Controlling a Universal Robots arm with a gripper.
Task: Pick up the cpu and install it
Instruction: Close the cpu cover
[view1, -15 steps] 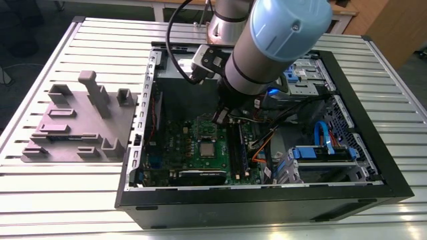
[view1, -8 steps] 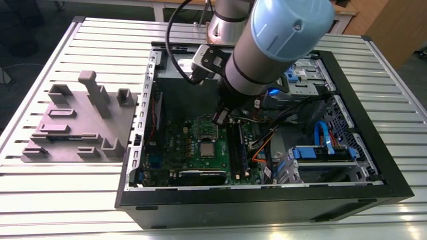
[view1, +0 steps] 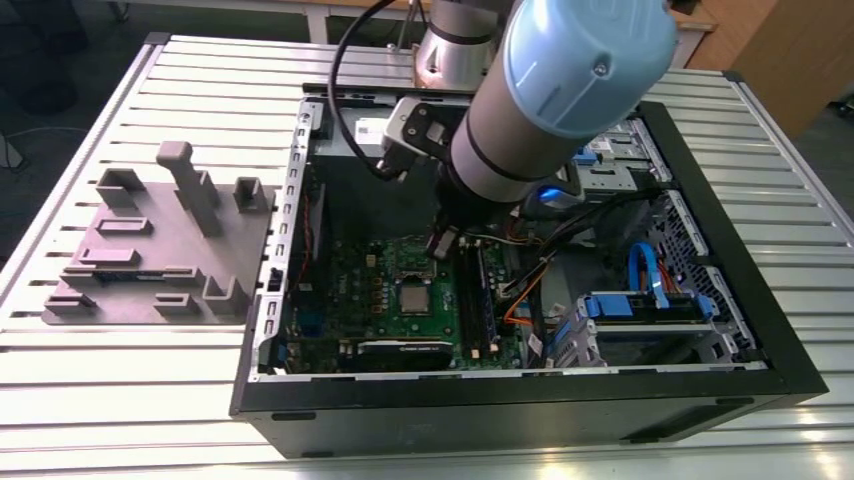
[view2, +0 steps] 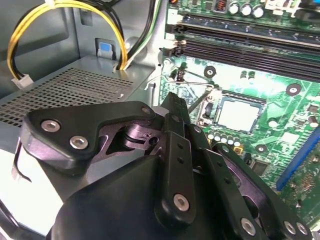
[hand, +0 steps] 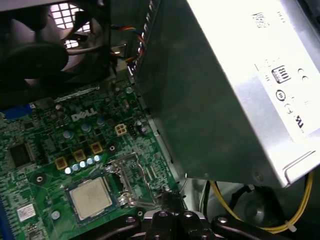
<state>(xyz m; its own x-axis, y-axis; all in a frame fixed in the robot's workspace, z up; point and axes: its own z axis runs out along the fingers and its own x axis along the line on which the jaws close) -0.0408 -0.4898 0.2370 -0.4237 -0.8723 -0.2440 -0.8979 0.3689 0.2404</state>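
The cpu (view1: 416, 298), a small square chip with a pale metal top, lies flat in the metal-framed socket on the green motherboard (view1: 360, 290), as both wrist views also show (view2: 239, 113) (hand: 90, 198). My gripper (view1: 445, 243) hangs inside the open computer case, a little above the board and just beside the socket's edge, on the power-supply side. In both wrist views its dark fingers meet in one narrow tip (view2: 173, 101) (hand: 170, 198) with nothing between them. A thin metal socket lever (view2: 196, 101) stands up close to that tip.
The grey power-supply box (hand: 235, 85) rises close beside the gripper, with yellow cables (view2: 65, 10) looping beside it. Memory slots (view2: 240, 40) border the socket. A grey-purple fixture block (view1: 160, 250) sits on the slatted table outside the case.
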